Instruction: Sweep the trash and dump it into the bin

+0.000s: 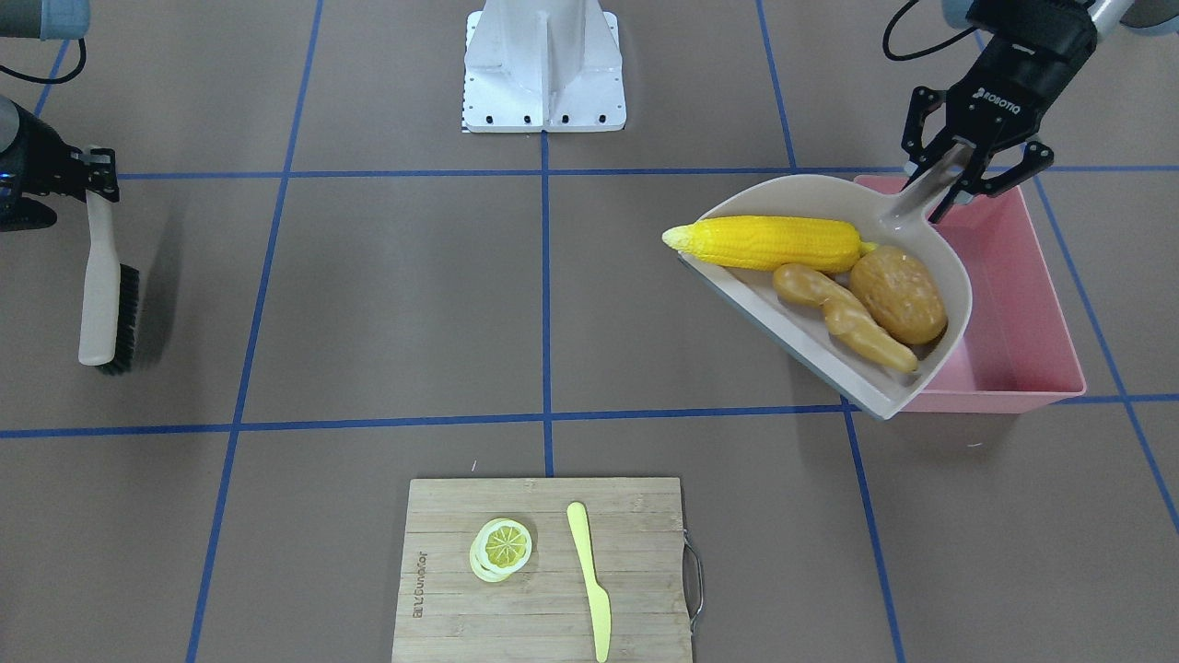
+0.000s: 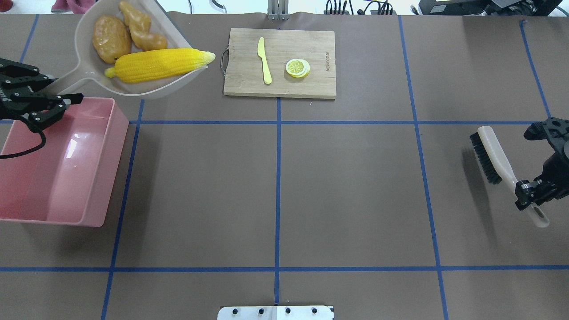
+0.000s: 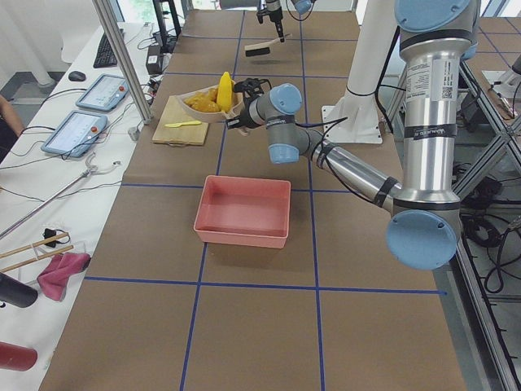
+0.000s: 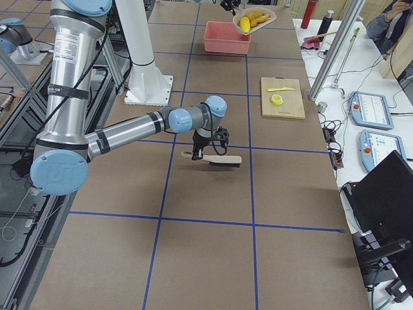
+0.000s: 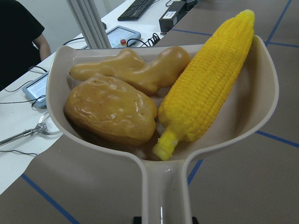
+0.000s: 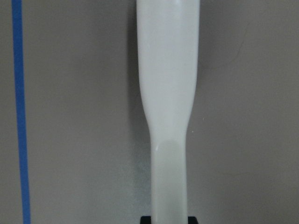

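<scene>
Left gripper (image 1: 955, 180) clamped on dustpan (image 1: 799, 348) handle, corn cob (image 1: 769, 242), potato (image 1: 898, 295) and ginger root (image 1: 847, 318) aboard, near bench's far left corner: centre over bin (image 1: 1018, 304) before tipping; right gripper (image 2: 529, 190) grips brush (image 2: 491, 155).

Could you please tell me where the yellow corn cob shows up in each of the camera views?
Front-facing: corn cob right of centre, in the lifted dustpan.
Overhead: upper left.
Exterior left: far, upper centre-left.
Exterior right: top edge, right of centre.
Left wrist: close up, right half.
Right wrist: not in it.
Landmark: the dustpan holding it, by the pink bin in exterior views.
</scene>
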Available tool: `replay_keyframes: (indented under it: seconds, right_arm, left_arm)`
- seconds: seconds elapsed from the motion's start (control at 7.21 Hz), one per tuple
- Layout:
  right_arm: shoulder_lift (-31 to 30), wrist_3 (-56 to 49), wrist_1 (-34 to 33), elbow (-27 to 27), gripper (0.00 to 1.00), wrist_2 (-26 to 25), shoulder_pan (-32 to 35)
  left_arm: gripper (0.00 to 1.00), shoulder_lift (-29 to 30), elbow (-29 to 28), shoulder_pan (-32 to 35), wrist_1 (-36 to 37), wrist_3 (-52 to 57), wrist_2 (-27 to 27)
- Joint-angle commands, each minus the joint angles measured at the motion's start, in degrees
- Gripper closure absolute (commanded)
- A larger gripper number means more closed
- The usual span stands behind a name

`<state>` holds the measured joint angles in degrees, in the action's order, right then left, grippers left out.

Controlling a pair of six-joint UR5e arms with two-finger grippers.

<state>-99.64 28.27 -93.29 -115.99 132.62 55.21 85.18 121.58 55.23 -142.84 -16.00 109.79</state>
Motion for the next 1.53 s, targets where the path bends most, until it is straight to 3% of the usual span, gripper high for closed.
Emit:
replay_keyframes:
  seconds: [0.0, 0.14, 0.28, 0.97, 1.39]
  right_arm:
    - [0.1, 6.8, 10.8, 5.3, 1.0, -0.6, 0.2]
    - [0.1, 8.5, 16.5, 8.5, 1.0, -0.6, 0.2]
    - [0.7, 10.1, 18.1, 9.7, 1.0, -0.6, 0.2]
    - [3.1, 10.9, 17.5, 10.7, 1.0, -0.3, -0.1]
    - [3.1, 11.0, 16.4, 10.8, 0.96, -0.3, -0.2]
  left_arm:
    - [1.0, -6.6, 3.9, 1.5, 0.0, -5.2, -0.7]
    - [1.0, -9.0, 5.1, 1.8, -0.3, -7.5, -0.7]
    - [1.0, -10.6, 5.6, 2.7, -1.4, -9.6, -0.6]
    - [1.0, -25.4, 6.7, 10.1, -5.6, -13.6, 0.4]
    - [1.0, -26.8, 8.3, 13.1, -3.3, -13.1, 3.4]
